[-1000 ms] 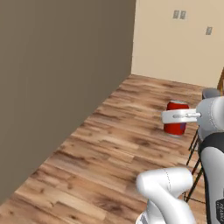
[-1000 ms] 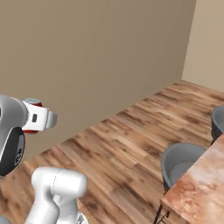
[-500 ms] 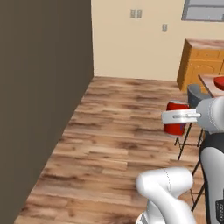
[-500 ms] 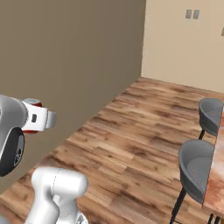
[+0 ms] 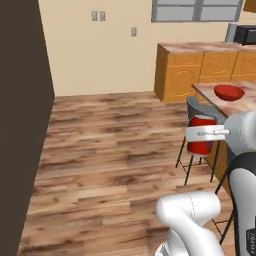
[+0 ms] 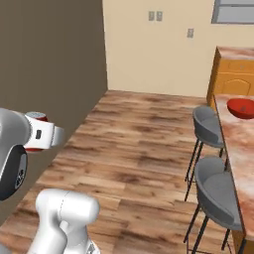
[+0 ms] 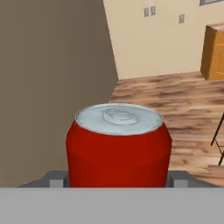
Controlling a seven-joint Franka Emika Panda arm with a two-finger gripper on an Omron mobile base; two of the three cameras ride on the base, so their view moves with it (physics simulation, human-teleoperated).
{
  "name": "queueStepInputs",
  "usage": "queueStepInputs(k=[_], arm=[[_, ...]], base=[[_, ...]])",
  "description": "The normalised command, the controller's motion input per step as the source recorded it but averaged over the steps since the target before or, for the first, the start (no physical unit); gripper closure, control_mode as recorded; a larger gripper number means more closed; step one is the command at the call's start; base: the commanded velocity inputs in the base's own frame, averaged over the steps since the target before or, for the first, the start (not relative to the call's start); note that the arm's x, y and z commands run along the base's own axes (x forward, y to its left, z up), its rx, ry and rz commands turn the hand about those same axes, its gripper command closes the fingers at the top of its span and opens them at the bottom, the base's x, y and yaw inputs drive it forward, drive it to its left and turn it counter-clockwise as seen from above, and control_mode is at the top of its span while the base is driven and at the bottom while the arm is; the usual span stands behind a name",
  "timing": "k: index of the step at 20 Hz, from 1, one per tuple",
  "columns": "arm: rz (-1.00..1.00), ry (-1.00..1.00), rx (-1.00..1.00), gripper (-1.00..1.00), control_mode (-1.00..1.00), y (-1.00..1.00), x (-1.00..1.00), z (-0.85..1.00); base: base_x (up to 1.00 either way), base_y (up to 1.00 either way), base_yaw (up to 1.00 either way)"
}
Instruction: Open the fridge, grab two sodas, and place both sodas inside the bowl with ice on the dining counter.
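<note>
Your gripper [image 5: 204,134] is clamped on the red soda can [image 5: 200,141], upright, mid-right of the left base frame. Dining counter [image 6: 242,149] runs down the right edge; red bowl [image 6: 242,107] sits on its far end.

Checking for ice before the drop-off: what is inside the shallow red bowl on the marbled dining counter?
The shallow red bowl on the marbled dining counter shows small faint greyish spots inside the red in both base views. No ice cubes are discernible; its near wall hides the bottom.
</note>
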Motion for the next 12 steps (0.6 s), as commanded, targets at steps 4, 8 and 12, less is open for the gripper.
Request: queueStepInputs(k=[4,8,12], arm=[[0.00,0.00,0.00,1.00,1.00,0.00,0.00,0.00],[0.00,0.00,0.00,1.00,1.00,0.00,0.00,0.00],[0.00,0.00,0.00,1.00,1.00,0.00,0.00,0.00]], base=[[0.78,0.49,-0.51],[0.78,0.54,-0.51],[0.81,0.58,-0.52]])
